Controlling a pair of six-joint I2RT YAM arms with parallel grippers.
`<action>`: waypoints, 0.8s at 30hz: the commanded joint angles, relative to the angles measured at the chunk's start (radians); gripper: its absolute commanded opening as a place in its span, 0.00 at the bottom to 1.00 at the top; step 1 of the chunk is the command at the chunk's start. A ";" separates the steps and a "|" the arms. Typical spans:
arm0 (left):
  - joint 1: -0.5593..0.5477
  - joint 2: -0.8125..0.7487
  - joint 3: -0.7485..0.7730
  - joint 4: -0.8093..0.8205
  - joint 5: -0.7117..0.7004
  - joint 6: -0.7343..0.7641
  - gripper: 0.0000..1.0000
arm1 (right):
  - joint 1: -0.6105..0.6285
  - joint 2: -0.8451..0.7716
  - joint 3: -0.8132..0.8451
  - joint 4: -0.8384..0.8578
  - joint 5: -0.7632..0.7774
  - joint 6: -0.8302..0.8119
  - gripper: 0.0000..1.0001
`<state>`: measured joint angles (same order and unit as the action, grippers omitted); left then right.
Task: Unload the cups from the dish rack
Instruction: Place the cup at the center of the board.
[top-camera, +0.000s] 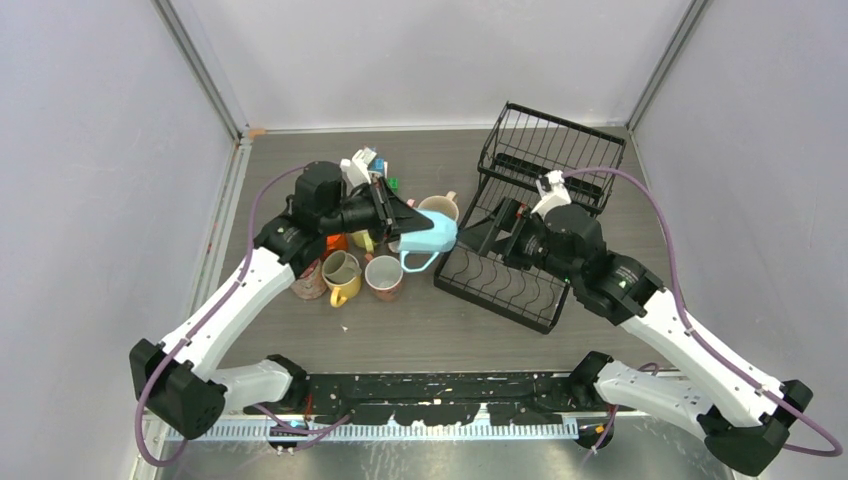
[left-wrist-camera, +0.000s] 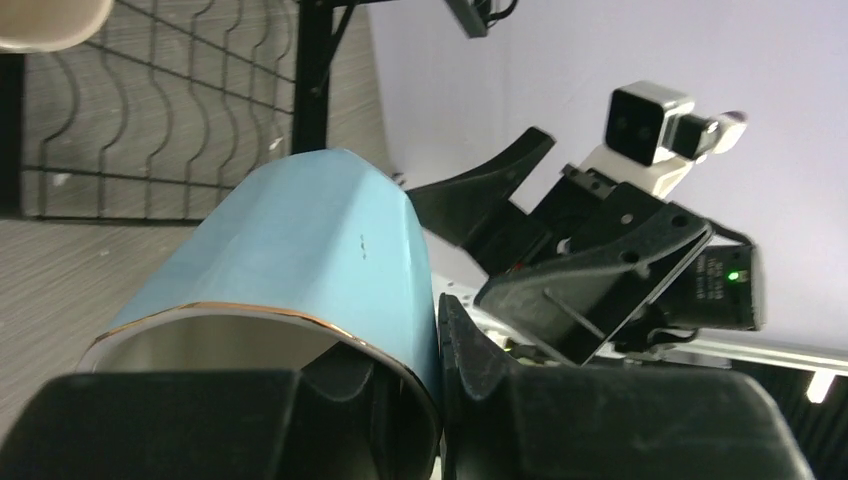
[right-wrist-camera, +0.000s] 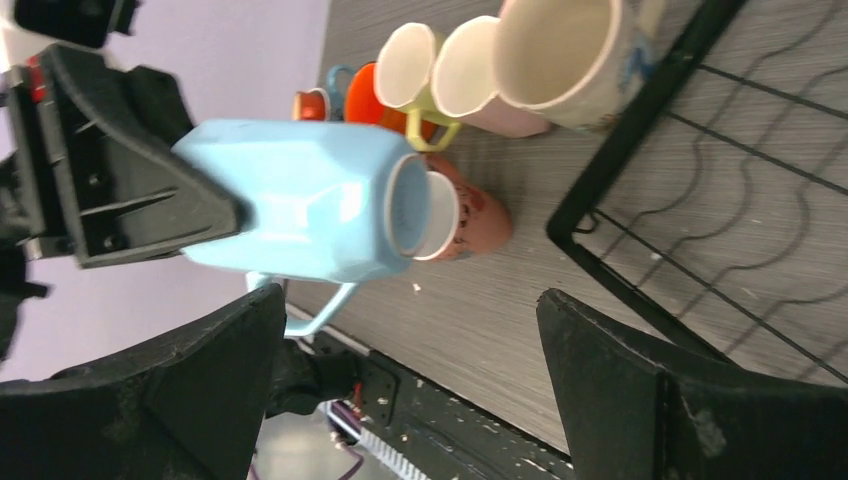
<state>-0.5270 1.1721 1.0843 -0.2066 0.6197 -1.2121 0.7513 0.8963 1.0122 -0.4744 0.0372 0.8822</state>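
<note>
A light blue cup (top-camera: 432, 240) hangs on its side over the table between the arms, handle down. My left gripper (top-camera: 418, 227) is shut on its rim, with one finger inside the cup and one outside (left-wrist-camera: 432, 345). In the right wrist view the blue cup (right-wrist-camera: 300, 200) lies beyond my right gripper (right-wrist-camera: 410, 375), whose jaws stand wide open and empty. The right gripper (top-camera: 487, 232) sits just right of the cup, at the left edge of the black wire dish rack (top-camera: 500, 285). Nothing shows in the rack's slots or upper basket.
Several cups stand on the table left of the rack: a yellow one (top-camera: 342, 276), a pinkish one (top-camera: 384, 276), a cream one (top-camera: 440, 207), an orange one (top-camera: 336, 243) and a dark red one (top-camera: 308, 283). A small toy block house (top-camera: 364, 165) stands behind them.
</note>
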 joint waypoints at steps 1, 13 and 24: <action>-0.007 -0.050 0.127 -0.267 -0.015 0.235 0.00 | 0.000 -0.041 0.037 -0.097 0.131 -0.039 1.00; -0.316 -0.020 0.257 -0.693 -0.453 0.466 0.00 | -0.037 0.037 0.096 -0.162 0.170 -0.034 1.00; -0.517 0.155 0.279 -0.711 -0.626 0.519 0.00 | -0.052 0.001 0.132 -0.150 0.187 -0.033 1.00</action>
<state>-0.9977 1.2816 1.3113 -0.9592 0.0692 -0.7307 0.7025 0.9375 1.0908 -0.6525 0.2008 0.8585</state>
